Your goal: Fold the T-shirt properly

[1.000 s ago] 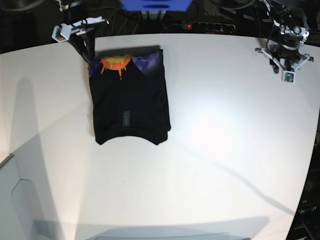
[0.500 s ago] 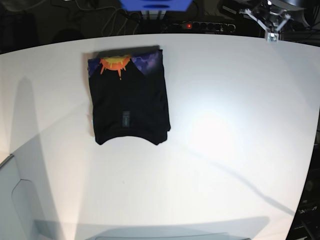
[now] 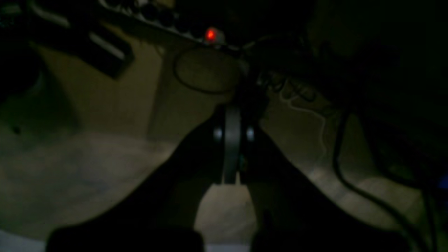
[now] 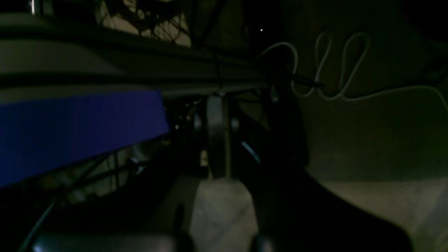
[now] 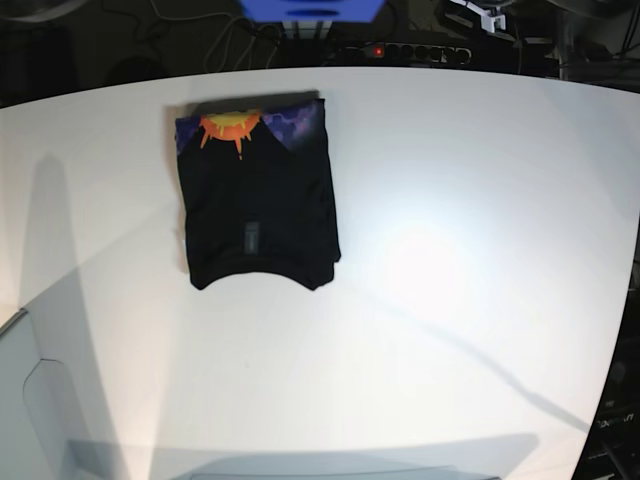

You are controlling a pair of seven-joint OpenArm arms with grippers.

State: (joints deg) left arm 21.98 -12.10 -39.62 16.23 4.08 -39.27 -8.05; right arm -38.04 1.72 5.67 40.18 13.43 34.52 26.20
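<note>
The black T-shirt (image 5: 258, 205) lies folded into a rectangle on the white table (image 5: 450, 250). An orange sun and purple print (image 5: 232, 127) show at its far edge, and a small grey label (image 5: 252, 238) shows near its front. Neither gripper touches it. My left gripper (image 3: 231, 119) is shut and empty, hanging over the dark floor behind the table. My right gripper (image 4: 216, 108) is also shut and empty, beside a blue panel. The shirt does not show in either wrist view.
A power strip with a red light (image 5: 377, 50) lies behind the table's far edge and also shows in the left wrist view (image 3: 210, 34). A blue panel (image 4: 70, 129) and a looped white cable (image 4: 332, 70) are near the right gripper. A white arm part (image 5: 482, 13) peeks in at the top.
Both arms have pulled back off the table: the right arm left the far-left corner first, then the left arm left the far-right corner. The shirt has not moved.
</note>
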